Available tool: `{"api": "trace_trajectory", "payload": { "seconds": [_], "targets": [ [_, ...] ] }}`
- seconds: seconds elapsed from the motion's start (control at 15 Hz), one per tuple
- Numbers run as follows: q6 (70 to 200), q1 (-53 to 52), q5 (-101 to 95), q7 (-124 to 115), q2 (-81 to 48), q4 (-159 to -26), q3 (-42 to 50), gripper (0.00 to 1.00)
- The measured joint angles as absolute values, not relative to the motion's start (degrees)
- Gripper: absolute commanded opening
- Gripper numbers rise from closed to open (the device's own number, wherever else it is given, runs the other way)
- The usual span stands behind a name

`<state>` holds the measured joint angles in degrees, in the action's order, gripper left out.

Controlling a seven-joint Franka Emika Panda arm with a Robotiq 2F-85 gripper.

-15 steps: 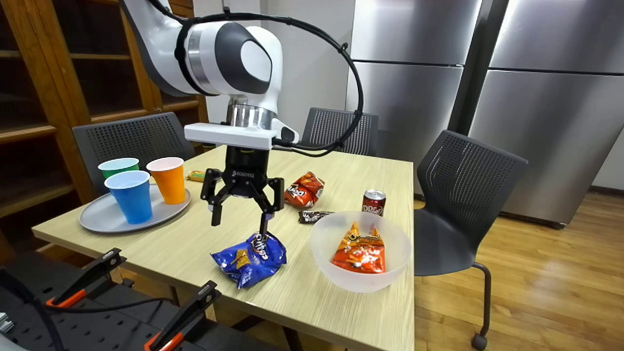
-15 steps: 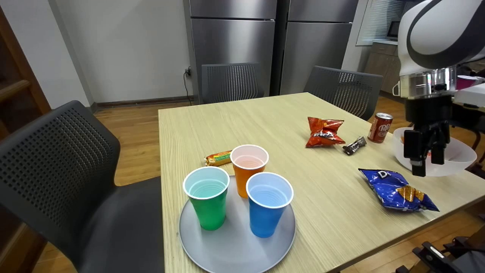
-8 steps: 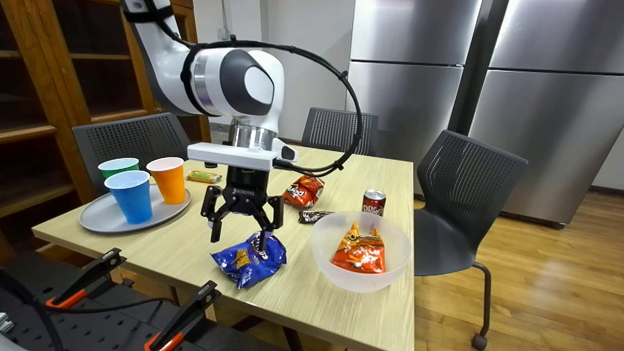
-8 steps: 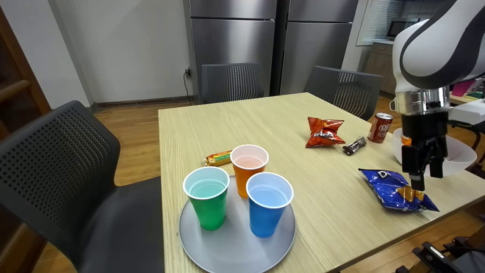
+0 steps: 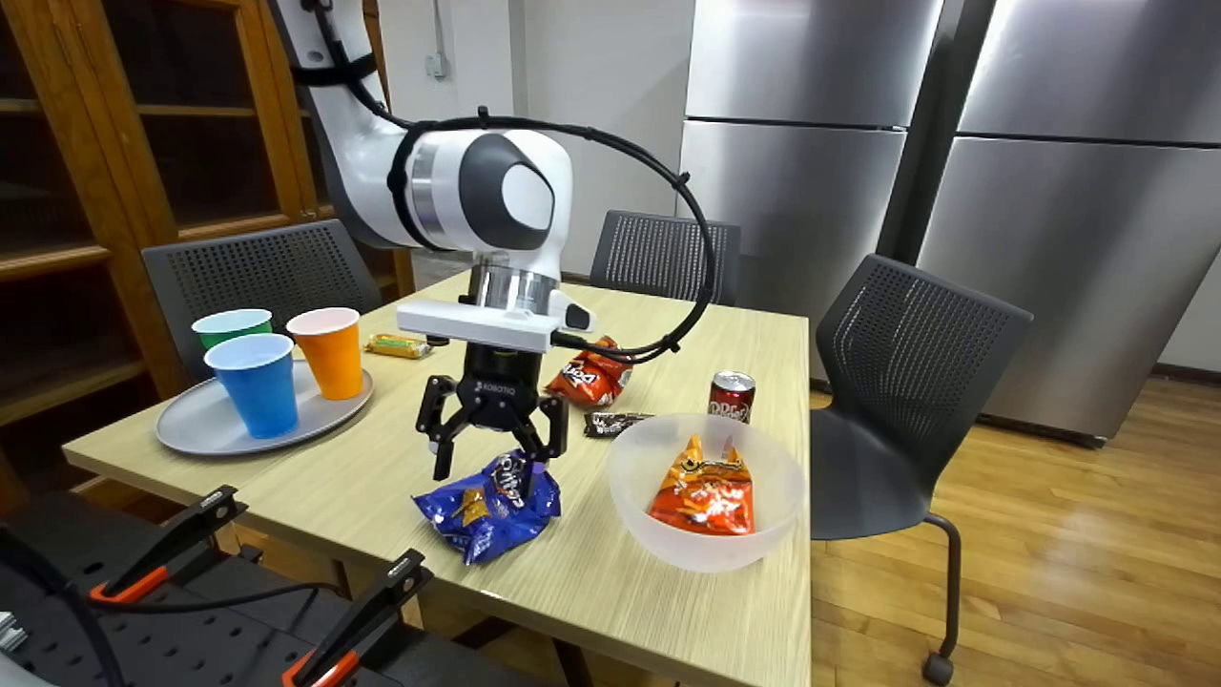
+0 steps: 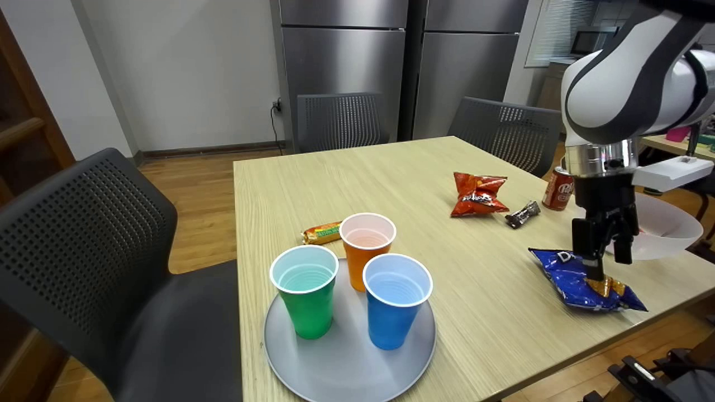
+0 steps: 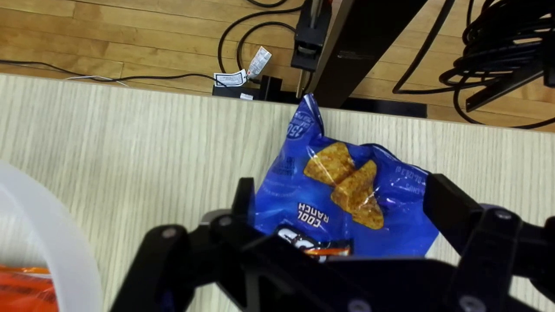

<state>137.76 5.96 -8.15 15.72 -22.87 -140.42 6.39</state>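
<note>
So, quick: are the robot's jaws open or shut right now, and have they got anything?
The single gripper: jaws wide open, holding nothing; the shiny, crinkled blue chip bag lies between them in the wrist view.

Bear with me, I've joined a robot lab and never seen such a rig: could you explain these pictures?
You see a white robot arm ending in a black gripper. Two cameras outside it look across the table; a third, mounted near the gripper, looks down. On the table lie a blue chip bag, a red chip bag, a soda can, two wrapped bars, a plate bearing three cups, and a bowl with an orange-red bag inside. Nothing is held: the gripper stands open over the blue chip bag; whether they touch, I can't tell.
</note>
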Motion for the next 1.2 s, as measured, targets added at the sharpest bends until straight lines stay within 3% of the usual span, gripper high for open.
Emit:
{"api": "trace_trajectory", "payload": {
  "seconds": [0.07, 0.13, 0.27, 0.87, 1.2],
  "targets": [
    [137.8, 6.0, -8.1, 15.7, -23.5, -139.7, 6.3, 0.95],
    [137.8, 6.0, -8.0, 15.7, -24.2, -139.0, 6.1, 0.74],
    [137.7, 6.1, -7.9, 15.7, -25.4, -137.7, 5.7, 0.69],
    [137.4, 6.1, -7.9, 15.7, -28.8, -133.9, 4.6, 0.00],
    [136.0, 6.1, -7.9, 15.7, -28.8, -132.6, 4.5, 0.00]
  ]
}}
